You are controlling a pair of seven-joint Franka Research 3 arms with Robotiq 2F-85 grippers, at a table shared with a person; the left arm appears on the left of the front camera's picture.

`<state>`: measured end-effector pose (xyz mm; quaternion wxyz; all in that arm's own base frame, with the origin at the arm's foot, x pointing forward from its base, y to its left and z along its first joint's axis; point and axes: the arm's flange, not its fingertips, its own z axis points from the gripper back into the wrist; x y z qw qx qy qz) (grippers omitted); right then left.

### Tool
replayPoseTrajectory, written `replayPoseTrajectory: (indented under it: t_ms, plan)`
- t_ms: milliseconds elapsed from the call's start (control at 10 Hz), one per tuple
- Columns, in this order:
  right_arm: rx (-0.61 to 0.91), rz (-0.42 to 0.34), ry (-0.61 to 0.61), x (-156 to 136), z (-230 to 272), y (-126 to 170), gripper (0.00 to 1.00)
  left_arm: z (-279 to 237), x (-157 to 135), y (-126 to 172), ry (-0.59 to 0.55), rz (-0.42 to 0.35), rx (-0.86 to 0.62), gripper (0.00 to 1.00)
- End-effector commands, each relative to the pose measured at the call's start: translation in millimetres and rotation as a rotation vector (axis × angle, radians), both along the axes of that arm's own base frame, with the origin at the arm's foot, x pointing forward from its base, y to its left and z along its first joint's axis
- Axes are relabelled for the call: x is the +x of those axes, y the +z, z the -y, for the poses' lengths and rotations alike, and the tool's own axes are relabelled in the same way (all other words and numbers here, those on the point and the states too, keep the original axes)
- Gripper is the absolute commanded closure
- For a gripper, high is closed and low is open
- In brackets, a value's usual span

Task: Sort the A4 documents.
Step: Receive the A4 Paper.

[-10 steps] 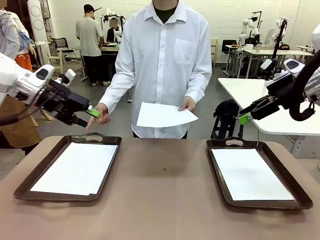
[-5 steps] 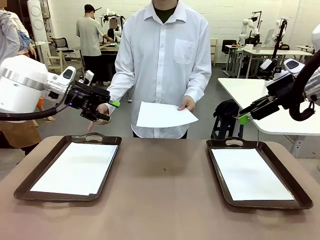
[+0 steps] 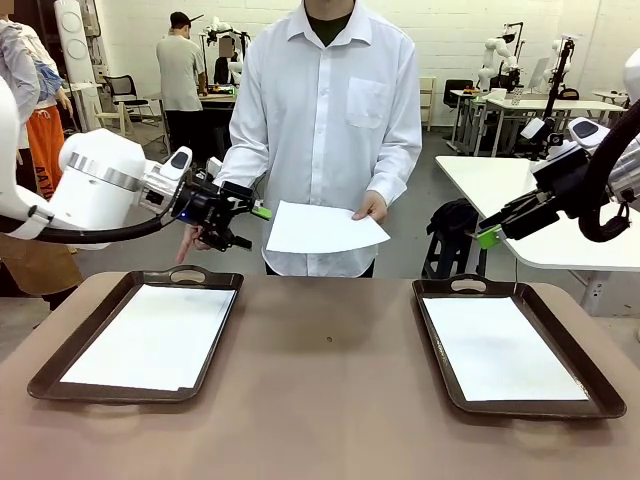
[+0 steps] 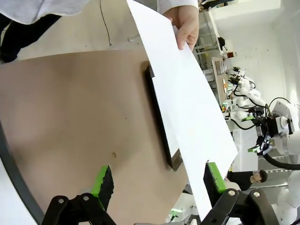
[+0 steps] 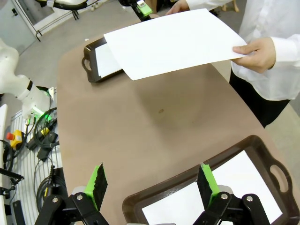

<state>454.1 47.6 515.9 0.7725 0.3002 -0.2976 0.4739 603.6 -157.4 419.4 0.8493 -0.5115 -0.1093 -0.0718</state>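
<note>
I see my left gripper with its jaws spread wide and holding nothing, raised over the far left of the tabletop just at the left edge of the sheet that the person's hand holds out above the far side. My right gripper hangs wide open and empty off the far right, well apart from that sheet. Below, a left tray and a right tray each hold a white sheet lying flat, the left sheet and the right sheet.
</note>
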Motion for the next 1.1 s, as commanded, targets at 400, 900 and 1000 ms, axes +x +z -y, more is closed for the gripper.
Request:
replayPoseTrajectory:
  t_ms: [400,900,1000]
  plan:
    - [0.002,0.007,0.001,1,0,-1,0.0,53,36,-3,0.032,-0.08,-0.122,0.0]
    - [0.002,0.007,0.001,1,0,-1,0.0,27,27,-6,0.096,-0.164,-0.217,0.18]
    - [0.002,0.007,0.001,1,0,-1,0.0,25,25,-8,0.074,-0.185,-0.204,0.3]
